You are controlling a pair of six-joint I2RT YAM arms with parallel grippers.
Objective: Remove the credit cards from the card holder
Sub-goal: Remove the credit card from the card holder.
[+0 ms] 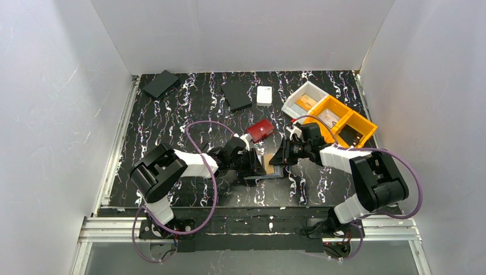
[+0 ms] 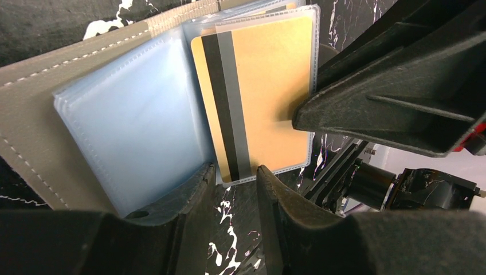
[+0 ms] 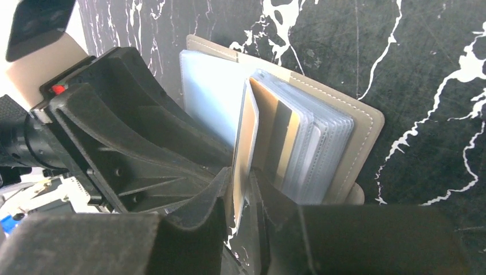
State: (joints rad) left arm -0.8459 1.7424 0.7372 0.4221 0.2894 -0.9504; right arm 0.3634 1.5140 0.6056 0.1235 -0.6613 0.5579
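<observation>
Extracting the orange card from its clear sleeve is the step I judge to be in hand. The card holder is open on the table between the two grippers. The card sits fully inside the sleeve, with its magnetic stripe facing the left wrist camera. My right gripper is closing on the edge of that sleeve leaf, which stands up from the stack. My left gripper has its tips at the leaf's lower edge with a gap between them; I cannot tell whether it grips anything.

Procedure, as I would run it:
1. Steady the leaf with the right gripper, pinching plastic only where possible. Pressure across the card would lock it in.
2. Locate the sleeve's open side, which no view shows.
3. Draw the card out along the sleeve's plane, without twisting.

The light blue card sits, in my judgement, in the sleeves of the other half. At the far right, a white bin holds a small orange-tan item. The orange bin holds small items I cannot identify.
</observation>
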